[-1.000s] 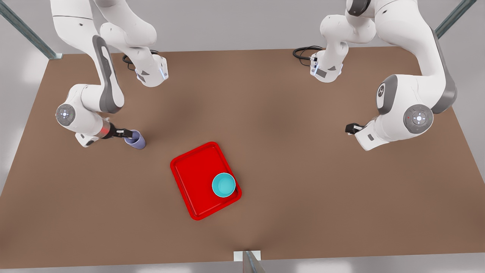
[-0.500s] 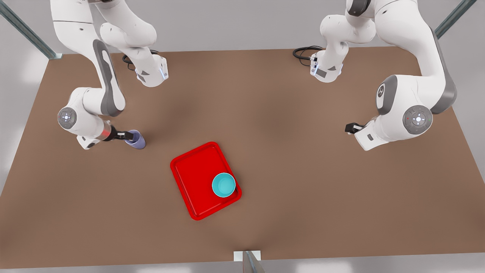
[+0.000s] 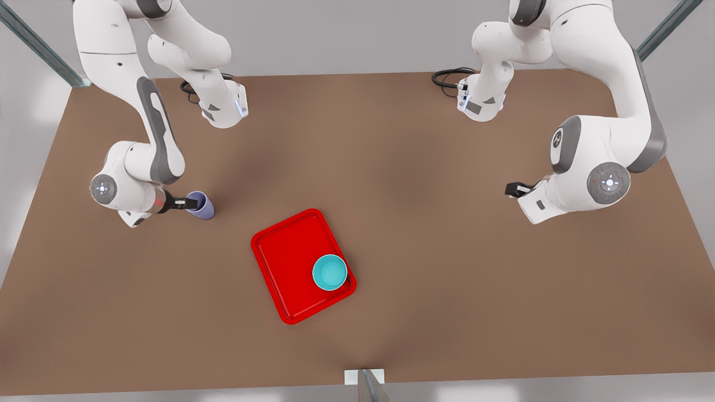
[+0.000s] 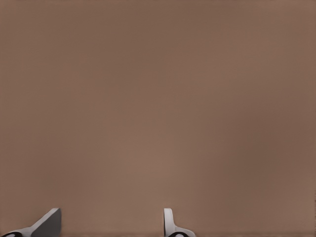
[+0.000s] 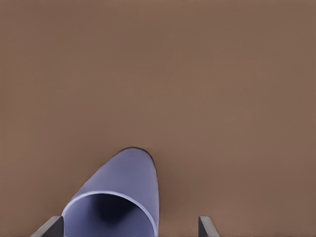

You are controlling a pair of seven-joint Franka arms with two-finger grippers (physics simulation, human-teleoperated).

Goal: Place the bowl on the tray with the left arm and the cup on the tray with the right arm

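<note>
The teal bowl (image 3: pixel 329 272) sits on the red tray (image 3: pixel 285 262), in the corner toward the front view's right. On the table at the front view's left the lavender cup (image 3: pixel 201 205) stands upright. My right gripper (image 3: pixel 186 204) is at the cup's rim, open. In the right wrist view the cup (image 5: pixel 126 197) lies between the spread fingers (image 5: pixel 50 228) of the right gripper (image 5: pixel 128 229), nearer one of them. My left gripper (image 3: pixel 514 188) hangs over bare table at the front view's right, away from the tray. It is open (image 4: pixel 108 228) with nothing between its fingers.
The brown table (image 3: pixel 424 184) stretches between the arms. Both arm bases (image 3: pixel 223 109) and a black cable (image 3: pixel 447 77) sit at the far edge. A metal post (image 3: pixel 366 385) stands at the near edge.
The right arm's wrist has drawn slightly toward the near edge, its gripper staying at the cup. The left arm shifted a little. Cup, bowl and tray have not moved.
</note>
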